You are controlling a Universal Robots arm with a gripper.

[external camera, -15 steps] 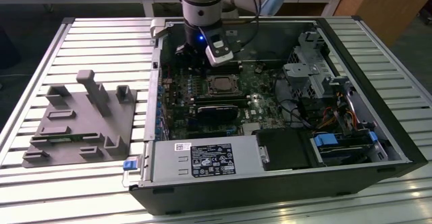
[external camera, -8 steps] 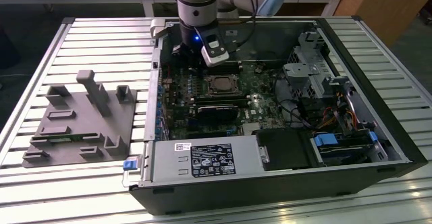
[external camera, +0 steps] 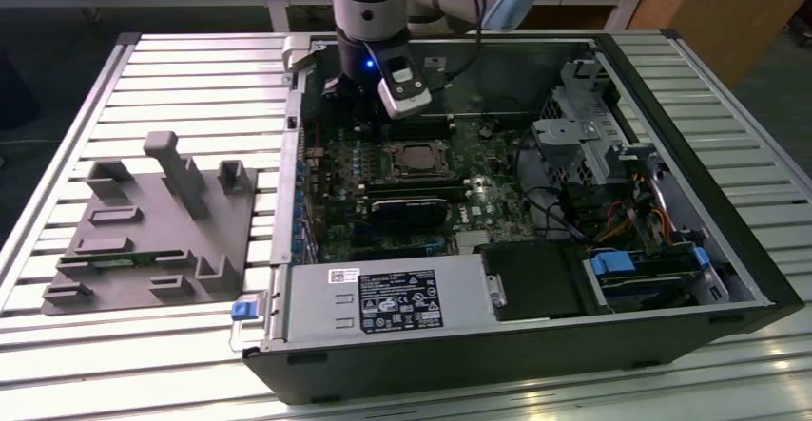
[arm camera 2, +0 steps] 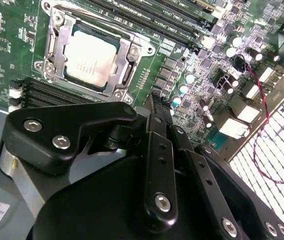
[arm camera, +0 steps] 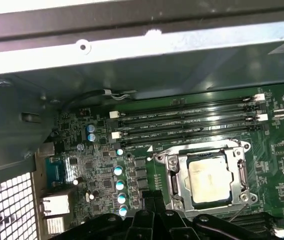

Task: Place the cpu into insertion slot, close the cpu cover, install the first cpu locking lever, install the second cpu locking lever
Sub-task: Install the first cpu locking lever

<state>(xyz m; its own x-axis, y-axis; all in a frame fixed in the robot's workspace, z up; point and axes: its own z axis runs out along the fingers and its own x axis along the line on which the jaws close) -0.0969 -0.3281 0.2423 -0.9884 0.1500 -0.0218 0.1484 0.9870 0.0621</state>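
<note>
- Found the gripper (arm camera 2: 156,104) closed, dark fingers pressed together with nothing between them, the tips hanging just beside one corner of the socket and apart from it.
- Saw the cpu (arm camera 2: 89,60) lying flat in the insertion slot (arm camera: 185,180), silver-grey top facing up.
- Noted the cpu cover (arm camera 2: 54,45) folded down around the chip, with the metal top bare through the square cut-out; could not tell whether the locking levers were hooked.
- Saw long black memory slots (arm camera: 187,117) just beside the socket, on two opposite sides of it.
- Noted a row of round capacitors (arm camera: 118,171) and metal ports (arm camera: 52,205) on the green board near the gripper.
- In the exterior view, found the arm (external camera: 368,3) standing over the far part of the board and hiding it.
- Saw a black graphics card (external camera: 409,207) between the socket and the power supply (external camera: 380,302).
- In the second wrist view, found much of the board hidden behind the gripper's own black body.
- Saw a grey fixture (external camera: 152,221) on the slatted table (external camera: 190,69), at the exterior view's left of the open computer case (external camera: 710,155).
</note>
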